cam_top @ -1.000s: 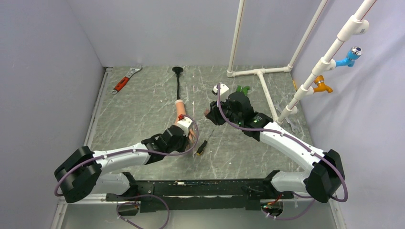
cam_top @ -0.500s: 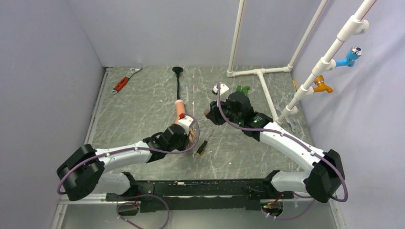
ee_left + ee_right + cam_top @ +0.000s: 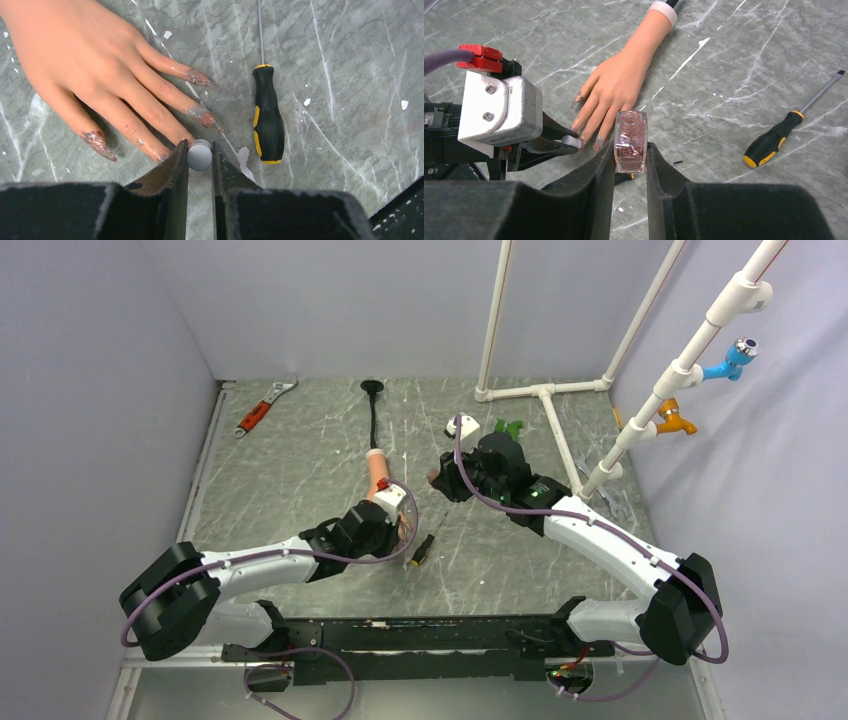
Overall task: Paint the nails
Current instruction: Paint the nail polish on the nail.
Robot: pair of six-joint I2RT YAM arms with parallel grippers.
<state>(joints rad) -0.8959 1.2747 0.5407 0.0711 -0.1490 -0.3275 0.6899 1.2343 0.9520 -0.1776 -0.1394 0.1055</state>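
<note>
On the table (image 3: 350,100) the hand (image 3: 85,55) lies flat, its nails (image 3: 206,119) just ahead of the left claw (image 3: 199,150), which pinches a brush cap (image 3: 199,157). The right claw (image 3: 630,148) grips the bottle (image 3: 631,132). Stroke lightly, one nail at a time, and avoid the skin.

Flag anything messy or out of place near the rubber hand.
Glittery polish looks smeared past the nails onto the rubber hand, blotchy and uneven. A screwdriver lies beside it, unrelated to nail painting.

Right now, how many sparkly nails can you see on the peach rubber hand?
3 clearly: the top nail, the next nail, the far-left nail. Two more fingertips mostly hide behind the left gripper.
</note>
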